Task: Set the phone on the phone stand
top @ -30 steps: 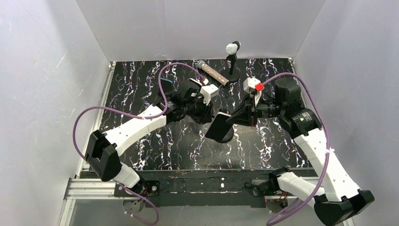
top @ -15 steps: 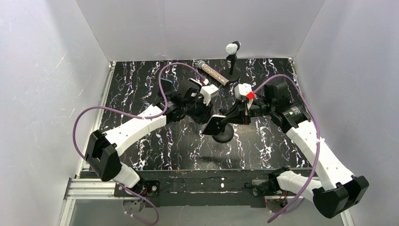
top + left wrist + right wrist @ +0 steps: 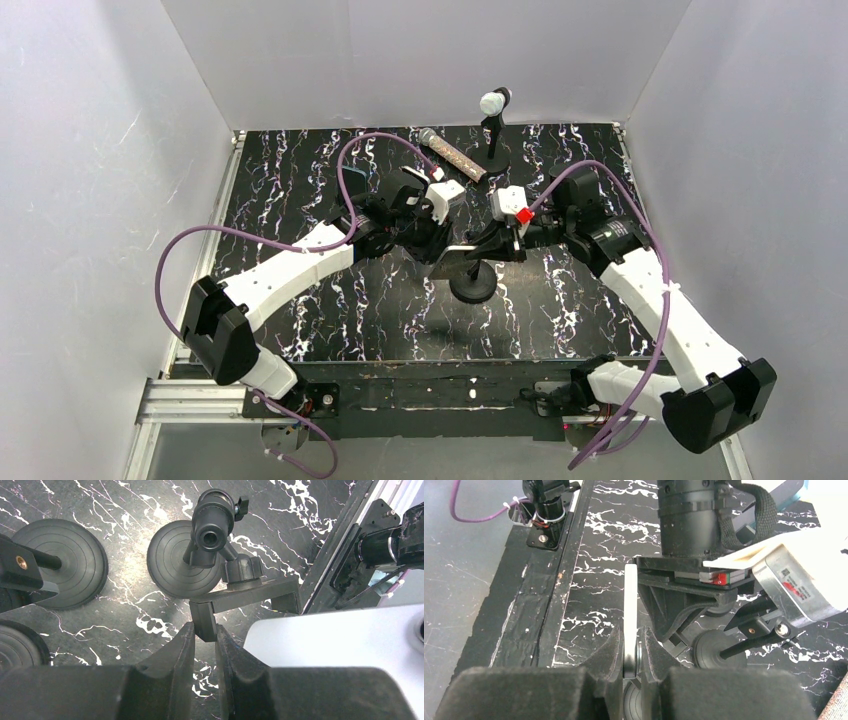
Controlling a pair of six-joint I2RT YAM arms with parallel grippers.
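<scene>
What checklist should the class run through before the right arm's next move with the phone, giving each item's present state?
1. Right gripper shut on phone: ok.
2. Left gripper clamped on one end of the phone stand cradle: ok.
3. Stand base flat on table: ok.
4. Phone seated in cradle: not ok; the cradle looks empty in the left wrist view.
5. Phone lined up with cradle opening: cannot tell.
</scene>
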